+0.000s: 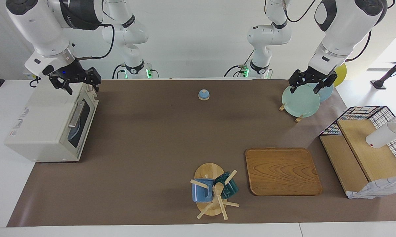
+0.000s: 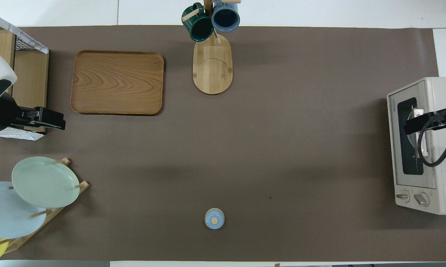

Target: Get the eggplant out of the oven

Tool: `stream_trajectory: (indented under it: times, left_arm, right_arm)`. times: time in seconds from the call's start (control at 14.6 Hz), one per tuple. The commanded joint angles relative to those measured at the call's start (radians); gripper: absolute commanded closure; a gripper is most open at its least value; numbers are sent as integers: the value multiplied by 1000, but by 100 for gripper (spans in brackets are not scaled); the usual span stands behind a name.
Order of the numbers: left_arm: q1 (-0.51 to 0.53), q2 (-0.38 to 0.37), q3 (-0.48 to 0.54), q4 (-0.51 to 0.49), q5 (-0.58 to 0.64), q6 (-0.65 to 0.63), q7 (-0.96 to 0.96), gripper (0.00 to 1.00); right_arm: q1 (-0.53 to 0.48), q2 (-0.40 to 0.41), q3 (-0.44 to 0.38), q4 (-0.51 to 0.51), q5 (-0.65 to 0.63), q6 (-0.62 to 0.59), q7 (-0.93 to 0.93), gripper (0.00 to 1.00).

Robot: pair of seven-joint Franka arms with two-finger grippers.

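Oven [image 1: 50, 125] is sitting at the right arm's end of the table, door shut, bar handle [image 1: 75, 114] across the glass front. Eggplant isn't showing in either view; through the window I'm only making out something pale and rounded, possibly a plate, so presumably the eggplant is lying inside on it.

Right gripper [image 1: 81, 86] is hanging over the oven's top edge nearest the robots, just above the door, fingers spread wide, holding nothing. Left gripper [image 1: 311, 86] is waiting beside the plate rack [image 1: 300, 100] at the left arm's end, fingers parted, empty.

Handling, as I'm judging it:
- Door first: the metal bar is stiff and easy to hook or pinch mid-span; it probably swings down toward the table middle.
- Eggplant is likely light, glossy and slippery, slightly giving under pressure. Pinching across the thick mid-body is looking safer than the thin stem tip, which could snap or twist out.
- Moderate squeeze only; the skin will be sliding on hard fingers, and a round body may roll off whatever it's resting on.
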Motion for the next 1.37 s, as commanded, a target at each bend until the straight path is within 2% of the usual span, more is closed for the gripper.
stream_trajectory:
  times: [0.0,0.41,0.48,0.55,0.62,0.68,0.75,0.89,0.96,1.09,1.3]
  left_arm:
    - [8,-8,-2,-2,-3,-2,11,0]
    - [8,-8,-2,-2,-3,-3,11,0]
    - [8,-8,-2,-2,-3,-3,11,0]
    - [10,-8,-2,-2,-3,-2,11,0]
    - [10,-8,-2,-2,-3,-2,11,0]
    - [10,-8,-2,-2,-3,-2,11,0]
    - [8,-8,-2,-2,-3,-3,11,0]
    - [8,-8,-2,-2,-3,-2,11,0]
    - [10,-8,-2,-2,-3,-2,11,0]
    - [10,-8,-2,-2,-3,-2,11,0]
    - [8,-8,-2,-2,-3,-2,11,0]
  right_arm:
    - [-7,-8,-3,-2,24,11,19,0]
    - [-11,-14,-5,-9,24,11,7,0]
    - [-11,-17,-8,-17,27,19,2,11]
    - [-5,-20,-9,-28,27,50,7,62]
    - [-2,-30,-10,-63,27,87,5,94]
    - [-7,-50,-10,-118,27,138,-1,100]
    - [-10,-69,-11,-188,26,205,-5,100]
    - [-13,-60,-14,-247,7,273,5,100]
    - [-37,-11,-14,-250,-11,298,10,100]
    - [-36,-1,-13,-250,-121,301,10,100]
    - [-43,14,-13,-252,-148,308,11,100]
